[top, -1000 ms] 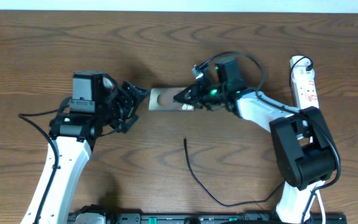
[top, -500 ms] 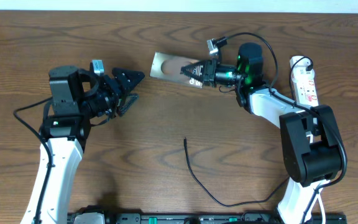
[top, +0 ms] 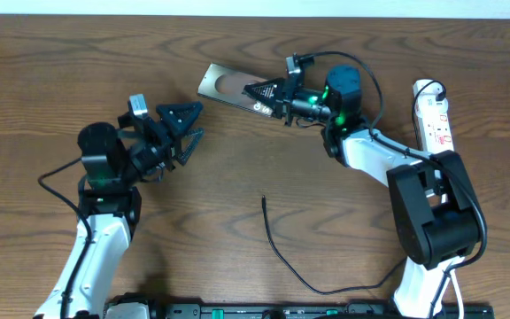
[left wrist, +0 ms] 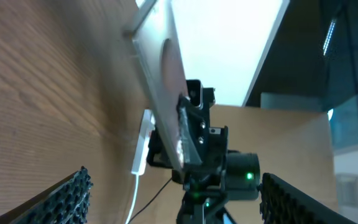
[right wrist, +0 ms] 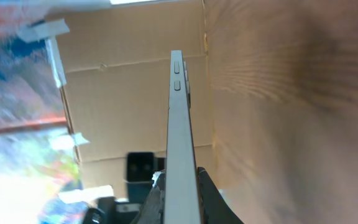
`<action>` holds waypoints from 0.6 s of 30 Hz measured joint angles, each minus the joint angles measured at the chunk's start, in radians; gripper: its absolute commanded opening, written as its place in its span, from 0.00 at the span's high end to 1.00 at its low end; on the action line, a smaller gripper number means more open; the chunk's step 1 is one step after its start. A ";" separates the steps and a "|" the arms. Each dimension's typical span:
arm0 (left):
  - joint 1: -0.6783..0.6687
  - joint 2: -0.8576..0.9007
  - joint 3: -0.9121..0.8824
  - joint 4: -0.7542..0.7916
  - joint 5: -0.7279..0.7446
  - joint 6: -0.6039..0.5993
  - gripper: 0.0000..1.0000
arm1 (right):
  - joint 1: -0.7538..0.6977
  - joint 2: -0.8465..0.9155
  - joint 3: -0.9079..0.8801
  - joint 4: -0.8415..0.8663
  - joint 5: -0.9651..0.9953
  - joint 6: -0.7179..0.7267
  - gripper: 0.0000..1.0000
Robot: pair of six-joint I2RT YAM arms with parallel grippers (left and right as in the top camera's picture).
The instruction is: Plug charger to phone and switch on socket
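Phone [top: 228,86] clamped in right pincer [top: 258,91] over wooden table [top: 193,221]; left pincer [top: 195,122] agape, empty; cardboard backdrop [right wrist: 123,93].

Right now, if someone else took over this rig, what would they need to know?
Left gripper: open, empty.
Right gripper: shut on the phone at its label end, phone apparently lifted.
Charger: on the table, plug tip free, ungripped.
Socket: at the table's right side, switch state unreadable.
Done: phone grasped.
Left: plug tip into phone, switch socket on.
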 measured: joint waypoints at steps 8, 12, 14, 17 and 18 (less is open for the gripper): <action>0.000 0.000 -0.031 0.030 -0.047 -0.073 0.17 | 0.021 0.000 0.000 0.000 0.011 0.169 0.99; 0.000 0.000 -0.031 0.074 -0.091 -0.089 0.17 | 0.024 0.000 0.000 0.001 -0.019 0.217 0.99; 0.000 0.000 -0.031 0.092 -0.111 -0.091 0.17 | 0.032 0.000 0.000 0.000 -0.033 0.238 0.99; 0.000 0.000 -0.031 0.097 -0.142 -0.092 0.17 | 0.054 0.000 0.000 0.001 -0.048 0.273 0.99; 0.000 0.000 -0.031 0.098 -0.152 -0.095 0.17 | 0.067 0.000 0.000 0.004 -0.053 0.288 0.99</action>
